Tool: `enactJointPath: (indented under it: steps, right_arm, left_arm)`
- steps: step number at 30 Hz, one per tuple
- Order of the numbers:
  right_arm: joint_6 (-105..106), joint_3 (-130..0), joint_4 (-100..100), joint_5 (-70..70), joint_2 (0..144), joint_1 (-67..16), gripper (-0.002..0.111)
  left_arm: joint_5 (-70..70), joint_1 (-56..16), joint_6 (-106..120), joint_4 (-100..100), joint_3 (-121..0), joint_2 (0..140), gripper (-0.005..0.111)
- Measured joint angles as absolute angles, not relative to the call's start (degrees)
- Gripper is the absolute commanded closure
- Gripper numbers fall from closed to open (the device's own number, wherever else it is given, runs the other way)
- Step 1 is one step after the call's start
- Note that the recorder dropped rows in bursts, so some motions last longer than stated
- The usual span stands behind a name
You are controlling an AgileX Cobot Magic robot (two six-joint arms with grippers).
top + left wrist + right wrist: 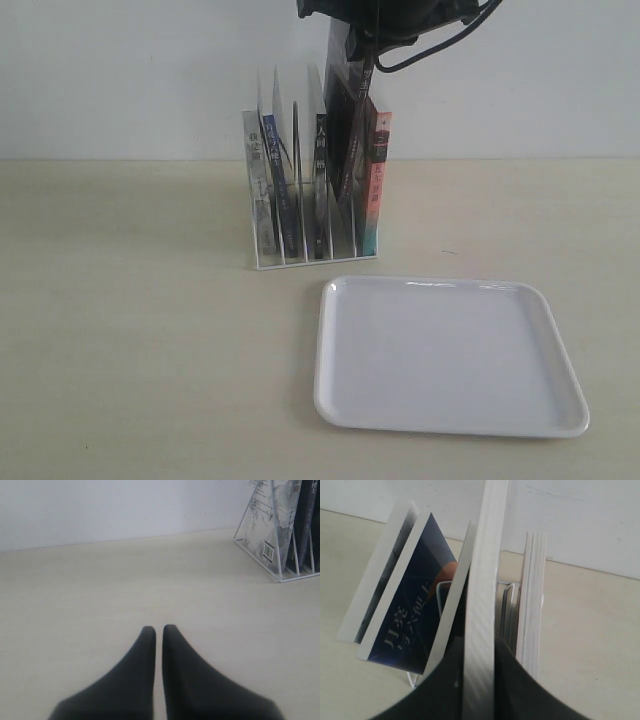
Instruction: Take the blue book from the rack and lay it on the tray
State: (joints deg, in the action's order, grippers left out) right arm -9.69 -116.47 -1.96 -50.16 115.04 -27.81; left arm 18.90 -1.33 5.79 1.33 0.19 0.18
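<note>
The white wire rack (300,262) stands behind the tray (450,360), which has nothing on it. The blue book (272,180) leans in a left slot of the rack; the right wrist view shows its dark blue cover (415,600) with an orange crescent and a white title. My right gripper (362,48) comes down from above and is shut on the top edge of a different, dark-covered book (345,125), which sits higher than its neighbours. Its white page edge (482,580) fills the gap between the right gripper's (480,650) fingers. My left gripper (159,628) is shut over bare table, holding nothing.
The rack also holds a pale book (258,180) at the far left, a black-spined book (320,180) and a red-and-teal-spined book (378,180) at the right. A white wall rises close behind the rack. In the left wrist view the rack (278,555) is off to one side.
</note>
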Motion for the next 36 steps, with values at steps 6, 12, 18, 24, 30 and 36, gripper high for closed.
enactJointPath:
  steps: [6, 12, 18, 24, 30, 36]
  right_arm:
    - [-9.69, -116.47, -1.96, -50.16, 115.04, -27.81, 0.108]
    - [-9.69, -116.47, -1.96, -50.16, 115.04, -27.81, 0.108]
    - [-8.86, -116.47, -1.96, -50.16, 115.04, -27.81, 0.108]
    - [-6.61, -116.56, -1.74, -50.57, 118.98, -28.34, 0.108]
    - [-6.48, -116.56, -0.72, -50.16, 119.87, -28.58, 0.108]
    - [-6.22, -116.56, -0.72, -49.53, 121.55, -28.58, 0.108]
  left_arm:
    - [18.9, -1.33, 5.79, 1.33, 0.19, 0.18, 0.102]
    - [18.9, -1.33, 5.79, 1.33, 0.19, 0.18, 0.102]
    - [18.9, -1.33, 5.79, 1.33, 0.19, 0.18, 0.102]
    - [18.9, -1.33, 5.79, 1.33, 0.19, 0.18, 0.102]
    - [18.9, -1.33, 5.79, 1.33, 0.19, 0.18, 0.102]
    - [18.9, -1.33, 5.79, 1.33, 0.19, 0.18, 0.102]
